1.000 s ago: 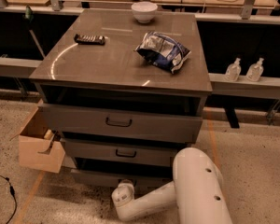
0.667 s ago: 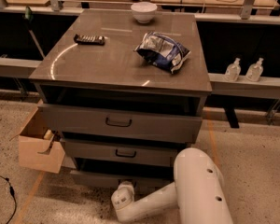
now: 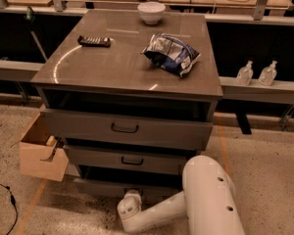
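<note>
Little had shifted since a second before: the white arm (image 3: pixel 206 199) kept its low crouch at the bottom centre of the frame, its wrist perhaps a shade lower.

The grey drawer cabinet (image 3: pixel 88 72) filled the middle of the frame, its glossy top catching the light. Three drawers were stacked in its front, the top drawer (image 3: pixel 127 129) standing slightly forward of the body, the middle drawer (image 3: pixel 125 160) below it. The arm's bulky elbow sat at lower right, and the forearm ran left along the floor to the foot of the cabinet. A light cardboard box (image 3: pixel 41 155) rested against the cabinet's lower left side. A crumpled blue and silver snack bag (image 3: pixel 171 53) lay on the right half of the cabinet top. A white bowl (image 3: pixel 151 11) stood near the top's far edge. A dark flat bar (image 3: pixel 94 41) lay on the top's left half, well apart from the bag. Two clear bottles (image 3: pixel 256 73) stood side by side on a ledge at right.

The gripper (image 3: pixel 133 196) was tucked up against the bottom drawer (image 3: pixel 108 186), just under its front at lower centre; whether it grasped anything could not be told.
</note>
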Controlling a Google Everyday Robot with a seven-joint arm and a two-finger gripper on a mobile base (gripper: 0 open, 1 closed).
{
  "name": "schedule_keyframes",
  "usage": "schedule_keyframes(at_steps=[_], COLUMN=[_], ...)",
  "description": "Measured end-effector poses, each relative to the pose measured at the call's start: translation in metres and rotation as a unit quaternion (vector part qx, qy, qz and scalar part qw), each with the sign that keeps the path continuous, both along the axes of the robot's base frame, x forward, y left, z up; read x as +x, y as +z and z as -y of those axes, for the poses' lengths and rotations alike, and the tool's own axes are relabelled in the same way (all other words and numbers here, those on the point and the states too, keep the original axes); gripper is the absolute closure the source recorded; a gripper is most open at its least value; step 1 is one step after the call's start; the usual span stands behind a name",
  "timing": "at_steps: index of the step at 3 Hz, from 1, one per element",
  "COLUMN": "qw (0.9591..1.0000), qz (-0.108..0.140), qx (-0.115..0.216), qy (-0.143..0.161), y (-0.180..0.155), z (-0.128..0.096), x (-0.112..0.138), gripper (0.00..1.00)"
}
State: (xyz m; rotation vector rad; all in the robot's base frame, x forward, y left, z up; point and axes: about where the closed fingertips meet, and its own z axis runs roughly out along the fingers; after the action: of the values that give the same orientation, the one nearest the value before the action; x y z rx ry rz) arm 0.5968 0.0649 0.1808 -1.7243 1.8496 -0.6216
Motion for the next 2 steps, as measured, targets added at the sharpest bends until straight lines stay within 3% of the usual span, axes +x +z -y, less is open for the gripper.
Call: schedule_keyframes(at_steps=[2], qw=[1.0], qz=[-0.001], qx=[0.0], qy=[-0.001], y=[0.0002], z=[0.0002], x=[-0.0028], gripper=[1.0])
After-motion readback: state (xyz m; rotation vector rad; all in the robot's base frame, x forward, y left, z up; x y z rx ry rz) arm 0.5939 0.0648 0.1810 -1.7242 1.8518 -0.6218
